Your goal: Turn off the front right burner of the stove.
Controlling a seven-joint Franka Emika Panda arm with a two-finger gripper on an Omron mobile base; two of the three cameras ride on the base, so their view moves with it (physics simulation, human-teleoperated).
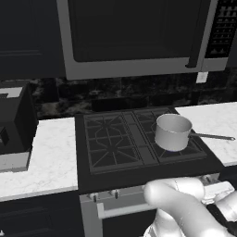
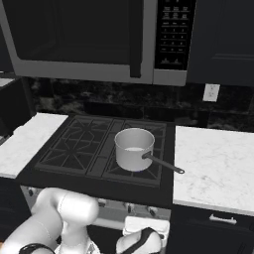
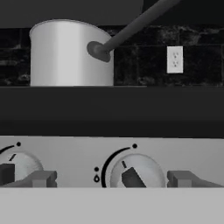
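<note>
The stove (image 1: 83, 159) is a black gas cooktop over a steel front with knobs. A steel saucepan (image 1: 172, 132) stands on the front right burner (image 1: 183, 152), its long handle pointing right; the same saucepan (image 2: 134, 149) covers most of that burner (image 2: 144, 174). In the hand view my gripper (image 3: 111, 179) is open and faces the steel knob panel (image 3: 70, 153). One fingertip (image 3: 41, 178) lies left and the other right of a round knob (image 3: 134, 174), neither touching it. The knob's dark pointer is tilted to the upper left. A second knob (image 3: 13, 168) sits at the left edge.
A large steel-framed microwave (image 1: 134, 32) hangs above the cooktop. White marble counters (image 1: 46, 152) flank it on both sides, and a dark toaster-like appliance (image 1: 14, 125) stands on the left one. A wall socket (image 2: 211, 92) is on the dark backsplash. The oven's bar handle (image 1: 120, 210) runs below the knobs.
</note>
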